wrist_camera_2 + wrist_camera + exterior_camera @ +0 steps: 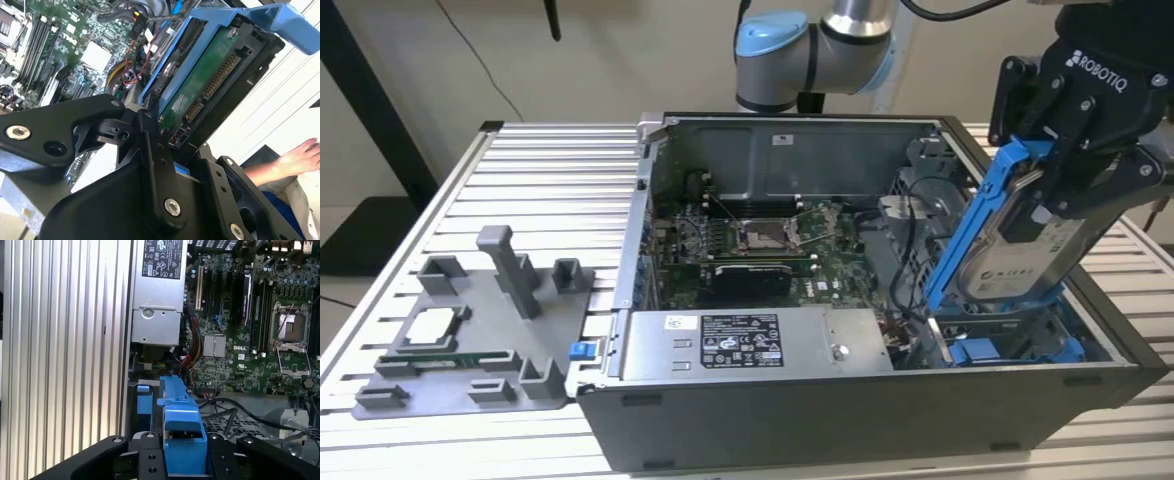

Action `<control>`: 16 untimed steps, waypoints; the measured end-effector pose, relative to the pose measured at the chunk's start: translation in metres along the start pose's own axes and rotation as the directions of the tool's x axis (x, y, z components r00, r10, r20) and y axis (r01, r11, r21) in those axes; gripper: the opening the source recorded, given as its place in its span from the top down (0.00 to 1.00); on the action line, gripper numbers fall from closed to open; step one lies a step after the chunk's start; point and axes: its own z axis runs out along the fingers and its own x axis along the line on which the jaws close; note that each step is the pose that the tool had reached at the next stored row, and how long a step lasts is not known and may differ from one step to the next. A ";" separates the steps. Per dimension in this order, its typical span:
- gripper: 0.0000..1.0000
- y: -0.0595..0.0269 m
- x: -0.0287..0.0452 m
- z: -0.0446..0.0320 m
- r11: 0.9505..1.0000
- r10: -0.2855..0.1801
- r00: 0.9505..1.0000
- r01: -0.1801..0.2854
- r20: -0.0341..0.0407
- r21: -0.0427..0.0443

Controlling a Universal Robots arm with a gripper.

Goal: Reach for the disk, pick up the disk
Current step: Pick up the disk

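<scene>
At the right of the exterior view the gripper (1051,205) has its fingers clenched on the disk (1014,255), lifted half out of the open computer case (854,420), so the pick-up seems nearly complete and calls for a steady hold.

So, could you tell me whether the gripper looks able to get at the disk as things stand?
Yes, apparently: the gripper already seems shut on the disk, holding it tilted above the open computer case, with nothing between them.
</scene>
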 end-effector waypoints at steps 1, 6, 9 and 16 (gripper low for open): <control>1.00 -0.0001 0.0000 0.0006 1.000 0.001 1.000 -0.001 0.000 0.000; 1.00 -0.0044 0.0009 0.0036 1.000 0.002 1.000 -0.002 0.000 0.000; 1.00 -0.0093 0.0024 0.0049 1.000 0.002 1.000 -0.002 0.000 0.000; 1.00 -0.0112 0.0026 0.0054 1.000 0.002 1.000 -0.002 0.000 0.000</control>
